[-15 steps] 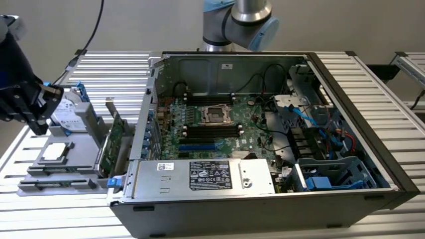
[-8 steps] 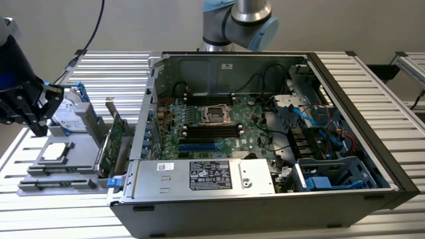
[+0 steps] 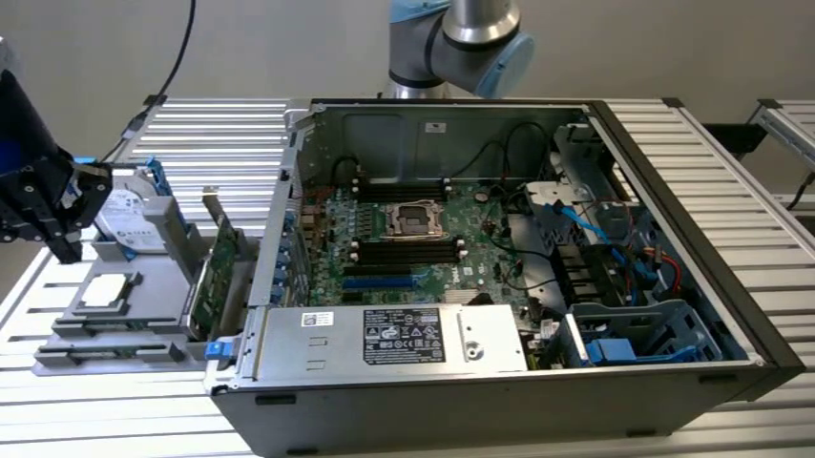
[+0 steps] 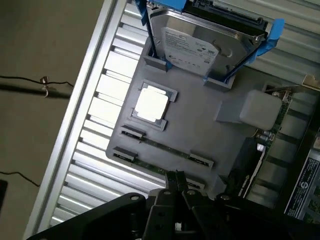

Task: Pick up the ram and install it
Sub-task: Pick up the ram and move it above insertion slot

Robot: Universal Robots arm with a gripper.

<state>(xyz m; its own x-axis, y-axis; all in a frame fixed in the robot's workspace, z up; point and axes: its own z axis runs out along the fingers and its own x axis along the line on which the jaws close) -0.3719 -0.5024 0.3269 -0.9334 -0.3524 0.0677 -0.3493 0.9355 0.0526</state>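
Workstation scene, seen from beside the bench. Grey moulded plastic fixture tray point(image 3: 153, 296) resting on a ribbed aluminium slat table point(image 3: 217, 134), just beside the open black-and-steel computer tower case point(image 3: 510, 420) with its big green motherboard point(image 3: 491, 253).

On the tray:
- a silver hard drive in a blue bracket point(image 4: 192, 45) stands at one end;
- a pale square processor chip point(image 4: 151, 104) lies near the middle;
- the long, thin green ram stick point(image 4: 155, 169) stands on edge in the clips along the tray's opposite end;
- a second, similar green stick point(image 4: 167, 148) runs parallel just beside it;
- a wider green card with a metal bracket point(image 3: 219, 277) stands at the tray's side nearest the case.

The dark two-fingered gripper point(image 4: 175, 176) hovers above the tray, over the ram stick. Its fingertips sit close together, almost touching, with nothing between them. Ram stick seated in its clips, not lifted.
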